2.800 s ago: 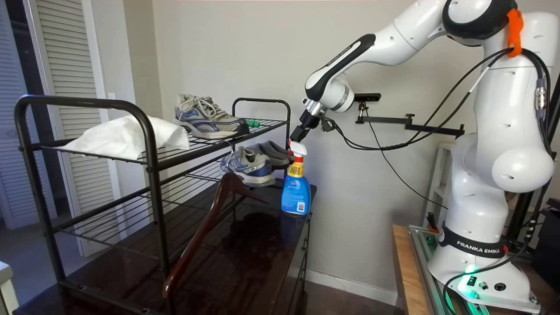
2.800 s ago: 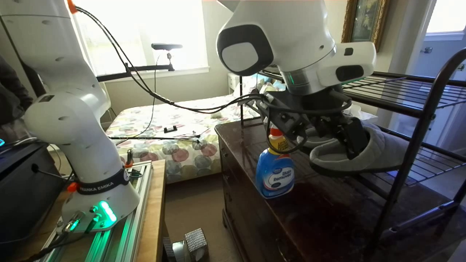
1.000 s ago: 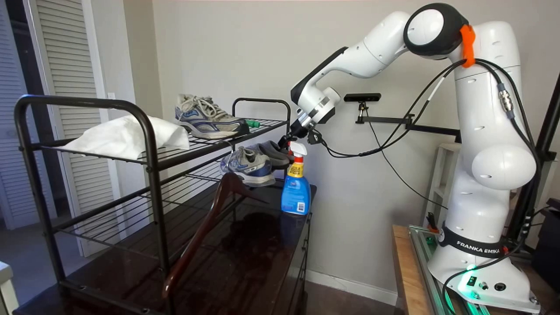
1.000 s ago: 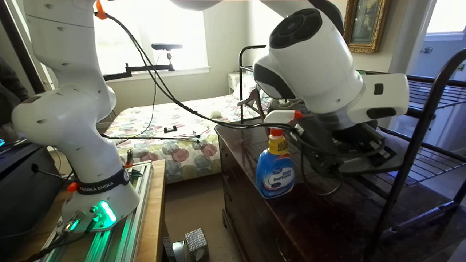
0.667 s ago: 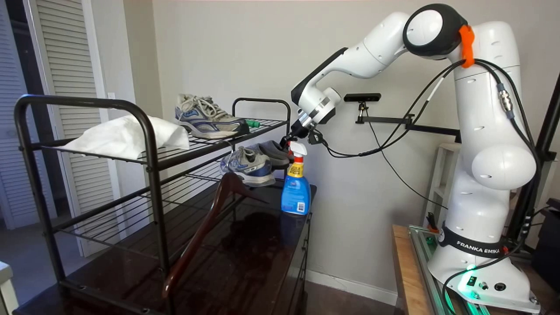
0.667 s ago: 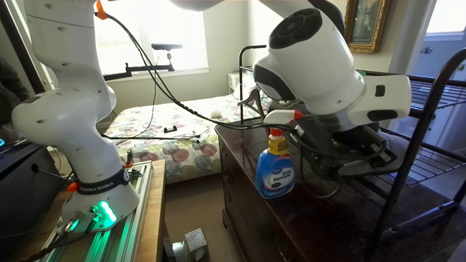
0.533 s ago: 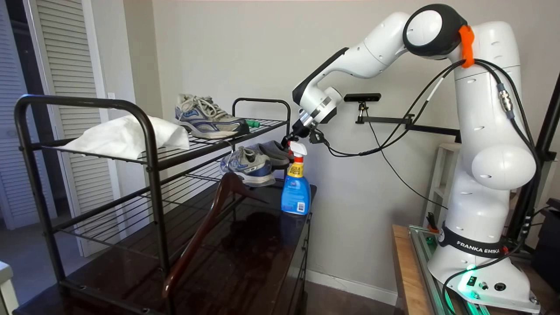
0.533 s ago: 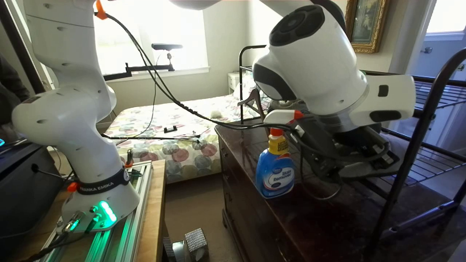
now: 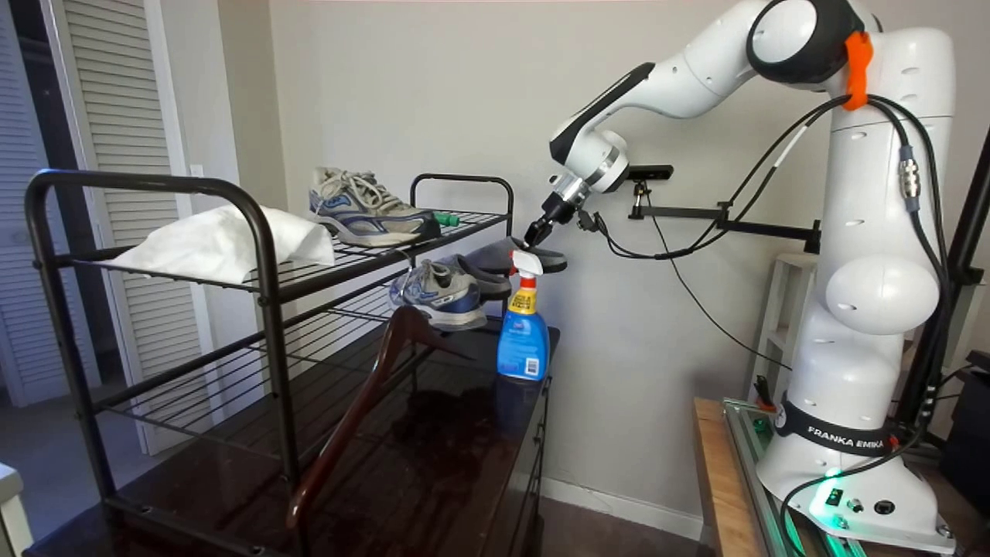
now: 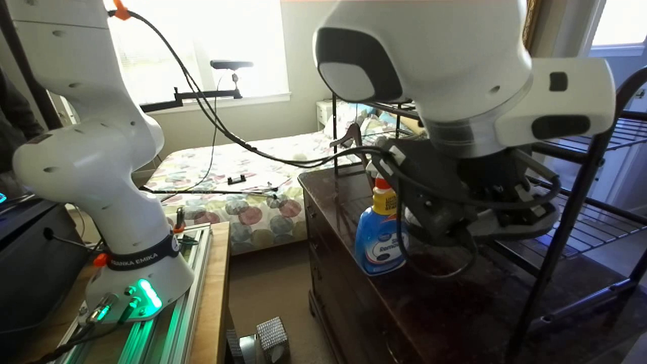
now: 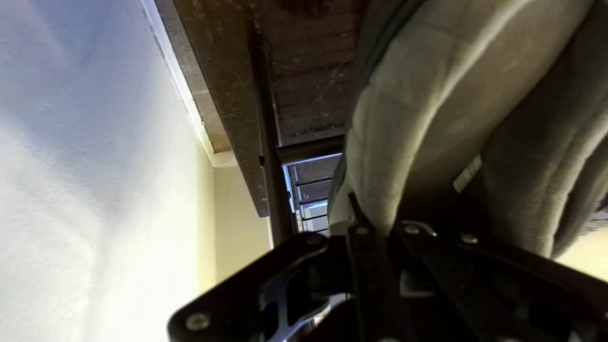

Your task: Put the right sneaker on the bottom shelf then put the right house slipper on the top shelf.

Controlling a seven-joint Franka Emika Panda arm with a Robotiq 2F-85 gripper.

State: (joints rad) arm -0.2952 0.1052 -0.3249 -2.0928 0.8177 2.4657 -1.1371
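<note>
Your black two-finger gripper (image 9: 532,238) holds a grey quilted fabric house slipper (image 11: 403,95) at the end of the black tubular metal rack (image 9: 280,356), with the first half of the job apparently done and the second under way. On the wire-grid bottom shelf (image 9: 182,370) sits a light grey laced sneaker with blue trim and a white sole (image 9: 445,292); its matching laced twin (image 9: 371,213) stands on the wire-grid top shelf (image 9: 348,271), near a crumpled white cloth (image 9: 232,244). The wrist view shows your fingers pinching the slipper's padded side wall. In an exterior view the slipper hangs lower than the top shelf, one end showing beyond the rack's end post, close to the spray head of a blue plastic bottle (image 9: 524,344) on the dark wooden dresser (image 9: 433,464). A second grey slipper (image 9: 491,286) rests on the bottom shelf beside the sneaker; whether the two slippers touch cannot be told, nor left foot from right. What remains for you, it seems: raise the slipper above the top shelf's rail, bring it over the wire grid, lower the sole and let go. Held by one wall, it may tilt, so a slow rise looks wise.
</note>
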